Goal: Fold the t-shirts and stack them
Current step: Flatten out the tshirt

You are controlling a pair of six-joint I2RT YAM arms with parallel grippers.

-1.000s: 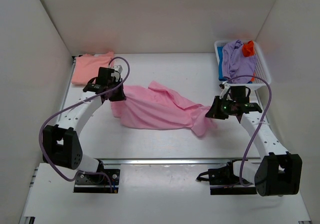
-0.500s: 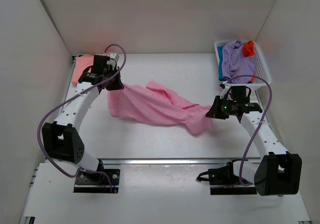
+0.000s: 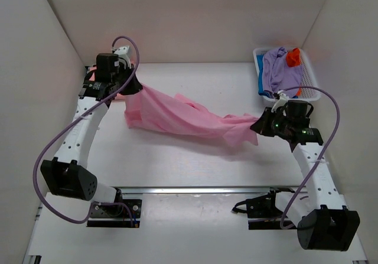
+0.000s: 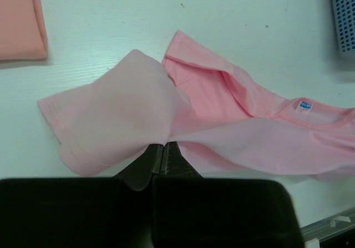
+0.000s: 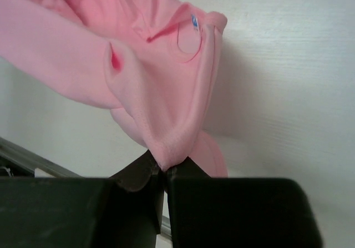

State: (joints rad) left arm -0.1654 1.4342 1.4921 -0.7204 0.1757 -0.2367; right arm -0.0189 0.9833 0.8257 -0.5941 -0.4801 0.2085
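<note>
A light pink t-shirt (image 3: 183, 117) hangs stretched between both grippers above the table. My left gripper (image 3: 131, 90) is shut on its left end at the back left; in the left wrist view the cloth (image 4: 133, 115) bunches out from the closed fingertips (image 4: 162, 146). My right gripper (image 3: 257, 126) is shut on the right end; in the right wrist view a fold of the pink t-shirt (image 5: 166, 81) is pinched at the tips (image 5: 165, 167). A folded salmon-peach t-shirt (image 4: 21, 20) lies at the back left, mostly hidden behind the left arm in the top view.
A white slatted basket (image 3: 312, 85) stands at the back right holding lavender (image 3: 279, 67), orange (image 3: 293, 56) and blue (image 3: 261, 85) shirts. White walls close in the table on three sides. A metal rail (image 3: 195, 189) runs along the near edge.
The left gripper has risen and moved back-left with the shirt's end; the right gripper has lifted and shifted right. The shirt has been pulled out longer and off the table.
</note>
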